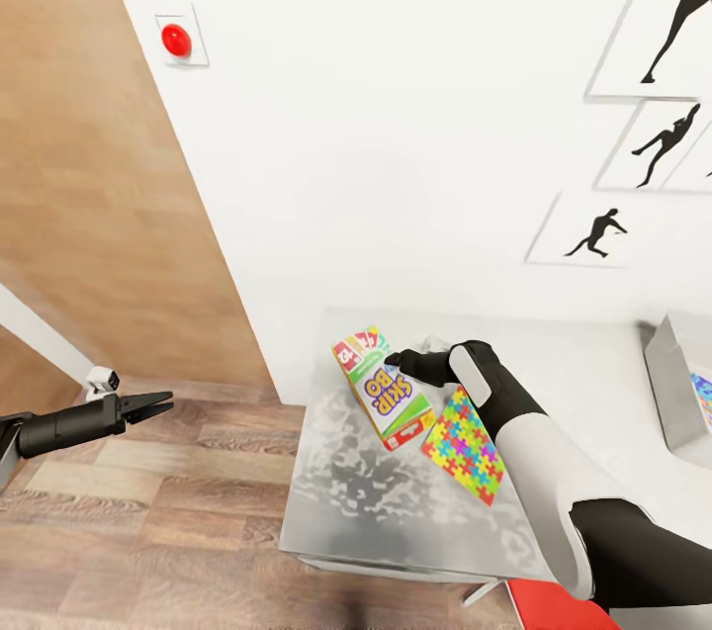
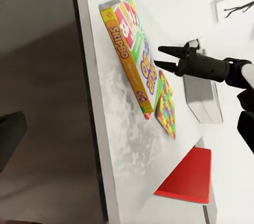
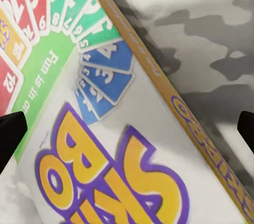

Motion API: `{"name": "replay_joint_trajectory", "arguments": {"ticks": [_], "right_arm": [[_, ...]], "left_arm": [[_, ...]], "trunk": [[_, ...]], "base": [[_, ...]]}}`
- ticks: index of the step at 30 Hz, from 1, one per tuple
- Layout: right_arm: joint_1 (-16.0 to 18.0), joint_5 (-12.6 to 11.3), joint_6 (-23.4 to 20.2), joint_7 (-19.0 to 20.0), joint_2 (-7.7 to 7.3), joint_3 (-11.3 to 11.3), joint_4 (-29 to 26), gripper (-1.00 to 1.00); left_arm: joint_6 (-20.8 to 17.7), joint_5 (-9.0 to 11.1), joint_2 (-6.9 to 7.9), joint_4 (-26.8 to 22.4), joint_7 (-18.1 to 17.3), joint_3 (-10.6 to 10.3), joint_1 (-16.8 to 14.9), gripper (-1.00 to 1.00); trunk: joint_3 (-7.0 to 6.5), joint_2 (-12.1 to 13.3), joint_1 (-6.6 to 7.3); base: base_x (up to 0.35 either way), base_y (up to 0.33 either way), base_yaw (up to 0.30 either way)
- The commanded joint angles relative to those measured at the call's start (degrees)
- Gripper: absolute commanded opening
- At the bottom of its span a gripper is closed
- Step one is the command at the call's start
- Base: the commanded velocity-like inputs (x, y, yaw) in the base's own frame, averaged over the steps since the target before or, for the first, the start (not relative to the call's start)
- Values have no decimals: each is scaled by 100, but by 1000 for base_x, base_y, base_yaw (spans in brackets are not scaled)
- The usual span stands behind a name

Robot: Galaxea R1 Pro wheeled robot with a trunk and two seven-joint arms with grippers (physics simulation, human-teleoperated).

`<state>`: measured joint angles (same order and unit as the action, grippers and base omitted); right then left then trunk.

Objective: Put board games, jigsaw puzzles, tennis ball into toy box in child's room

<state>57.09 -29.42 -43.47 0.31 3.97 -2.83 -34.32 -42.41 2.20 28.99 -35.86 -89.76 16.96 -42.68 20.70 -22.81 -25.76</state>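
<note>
hovering just above the board game (image 1: 384,391), the right tool (image 1: 403,361) is reaching in over the pale grey surface (image 1: 346,501), its two dark fingers spread apart with nothing between them. in the left wrist view the same right tool (image 2: 165,58) is showing its tapered fingers (image 2: 170,50) parted over the box, and whether they are touching the cover cannot be told. in the right wrist view the fingertips (image 3: 10,137) are sitting at either edge of the picture, wide apart, with the printed cover of the board game (image 3: 106,145) lying between and beneath them.

the board game is lying flat near the left end of the surface, printed with fanned cards in red, green and blue and large yellow and purple lettering. just beside it, on the side nearer the robot's right, a jigsaw puzzle (image 1: 465,444) is lying flat, its corner appearing to tuck against the box edge. the toy box (image 1: 672,383) is sitting farther along the surface to the right, well apart from both, with a patch of bright colour showing inside.

the left tool (image 1: 148,404) is hanging out over the wood-plank floor (image 1: 148,521), off the left end of the surface, its fingers standing slightly parted and holding nothing. a red round button (image 1: 176,40) is sitting on the white wall (image 1: 396,116), and black silhouette pictures (image 1: 596,232) are hanging above the surface.
</note>
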Motion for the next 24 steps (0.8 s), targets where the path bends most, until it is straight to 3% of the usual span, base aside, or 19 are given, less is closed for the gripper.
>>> {"name": "replay_joint_trajectory", "arguments": {"ticks": [1, 14, 24], "right_arm": [[4, 8, -21, 3, -1, -7, -5, 100], [4, 15, -21, 4, -1, -7, -5, 100], [4, 6, -26, 7, -1, -7, -5, 100]], "left_arm": [[-62, -5, 1, 0, -24, 0, -4, 100], [-64, -1, 2, 1, -24, 0, -4, 100], [-63, -1, 2, 0, -24, 0, -4, 100]], "trunk": [[19, -11, -3], [138, -11, -3], [156, -11, -3]], "base": [[0, 0, 0], [0, 0, 0], [0, 0, 0]]}}
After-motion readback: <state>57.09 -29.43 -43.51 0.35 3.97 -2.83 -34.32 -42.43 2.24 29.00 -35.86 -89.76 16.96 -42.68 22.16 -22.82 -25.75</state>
